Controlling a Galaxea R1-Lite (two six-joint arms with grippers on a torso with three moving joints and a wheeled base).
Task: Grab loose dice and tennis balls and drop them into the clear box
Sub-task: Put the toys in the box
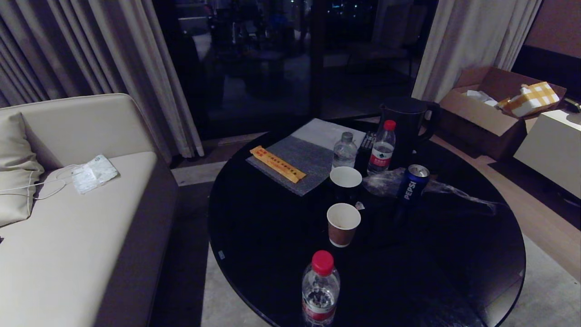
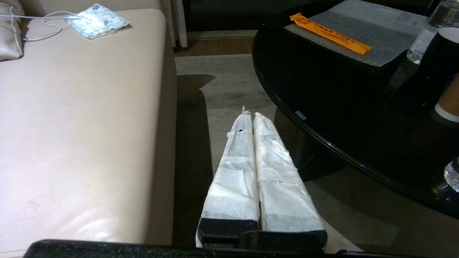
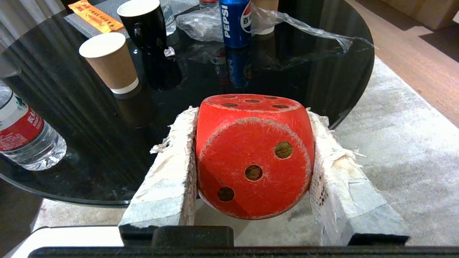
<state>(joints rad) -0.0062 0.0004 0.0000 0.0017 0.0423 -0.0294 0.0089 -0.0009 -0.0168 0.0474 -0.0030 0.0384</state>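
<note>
A: What is the right tool (image 3: 252, 118) doing?

B: It pinches a red die (image 3: 252, 157) between its two wrapped fingers (image 3: 168, 172), one pressed to each side. The face towards the camera shows three dark pips. The die hangs over the pale carpet (image 3: 394, 150), just short of the rim of the round black glass tabletop (image 3: 71, 118).

A: And the left tool (image 2: 250, 114)?

B: Its fingers (image 2: 276, 179) are pressed together with nothing between them, over the floor between the beige sofa (image 2: 82, 118) and the tabletop edge.

A: What stands on the tabletop, starting nearest?

B: A water bottle with a red cap (image 1: 320, 287) at the near edge. Behind it a brown paper cup (image 1: 343, 224), then a black mug with a white inside (image 1: 346, 181). To the right of the mug are a blue Pepsi can (image 1: 413, 181) and crumpled clear plastic film (image 1: 386, 181). Farther back stand two more bottles, one grey-capped (image 1: 344, 150) and one red-capped (image 1: 382, 147), beside a grey mat (image 1: 299, 159) with an orange packet (image 1: 277, 164) on it. A black kettle (image 1: 406, 122) stands at the far side.

A: Beyond that?

B: An open cardboard box (image 1: 490, 104) on the floor to the right. I see no clear box or tennis balls in any view.
</note>
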